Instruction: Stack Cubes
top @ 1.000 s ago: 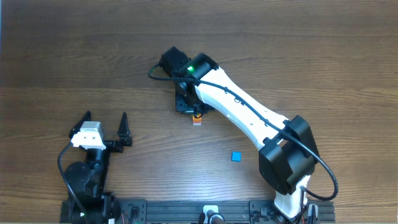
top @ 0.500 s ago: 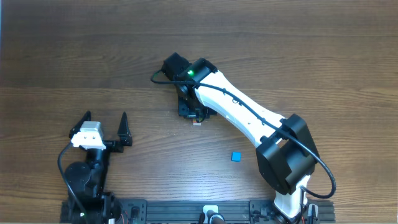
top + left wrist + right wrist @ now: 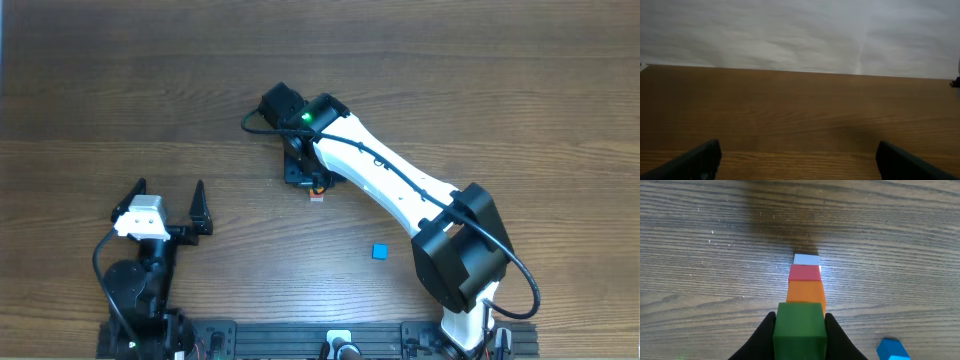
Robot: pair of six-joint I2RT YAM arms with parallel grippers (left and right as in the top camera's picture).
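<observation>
The right wrist view lays bare the right gripper (image 3: 800,319) pinching a green cube (image 3: 800,330) over the orange-red-white stack (image 3: 806,282) near the middle of the table (image 3: 100,80), mostly arm-covered from above; the left gripper (image 3: 169,187) stands spread.

Green cube (image 3: 799,326) in end effector (image 3: 800,320)

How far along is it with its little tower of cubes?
Done: the white cube, red cube and orange cube stand stacked. In hand: the right pincer is shut on the green cube at the stack's top; whether it already rests on the orange one is unclear. Left to do: release it, then add the blue cube, lying alone on the table. The left pincer is open, off to the side.
</observation>
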